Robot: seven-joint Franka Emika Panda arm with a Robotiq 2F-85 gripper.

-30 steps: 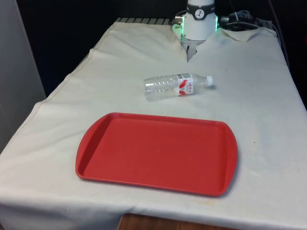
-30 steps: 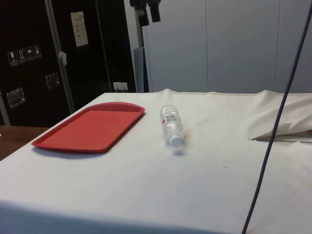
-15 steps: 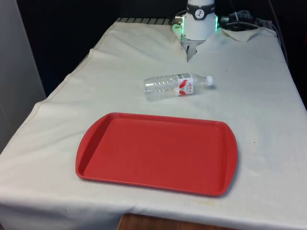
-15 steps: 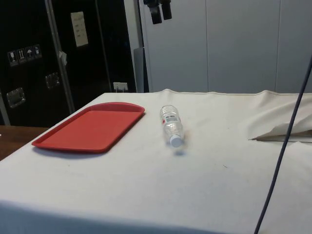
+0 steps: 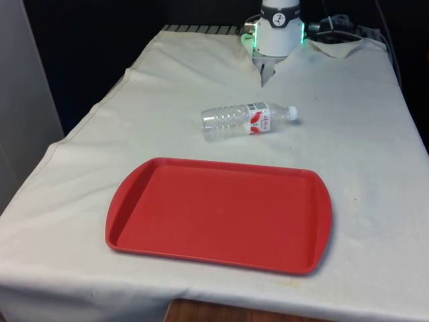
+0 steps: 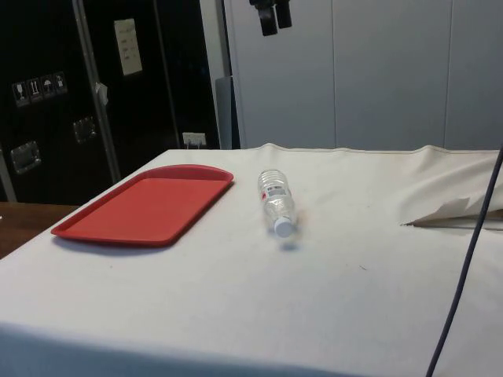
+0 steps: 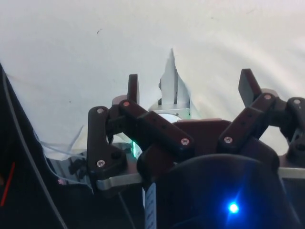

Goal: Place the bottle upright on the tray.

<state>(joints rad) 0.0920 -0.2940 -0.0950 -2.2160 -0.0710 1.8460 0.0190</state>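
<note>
Bottle first: a clear, ribbed plastic water bottle (image 5: 246, 120) with a red-and-white label and a white cap is lying on its side on the white cloth-covered table (image 5: 362, 154), beyond the flat red plastic tray (image 5: 221, 215) and apart from its far rim, with its cap pointing toward the front view's right. I am judging it as light, thin-walled and smooth, so it is likely rolling easily and denting under a hard squeeze; I am planning to take it across the ribbed body near the label, where the grooves are offering some bite. My black two-finger gripper (image 7: 189, 88) is hanging high above the table's far end, well clear of the bottle, with its fingers (image 7: 133, 87) spread wide and holding nothing. In the side view the gripper (image 6: 274, 17) is sitting near the upper edge. Open cloth is surrounding the bottle on every side, and the tray is lying bare with a low raised lip to clear.
</note>
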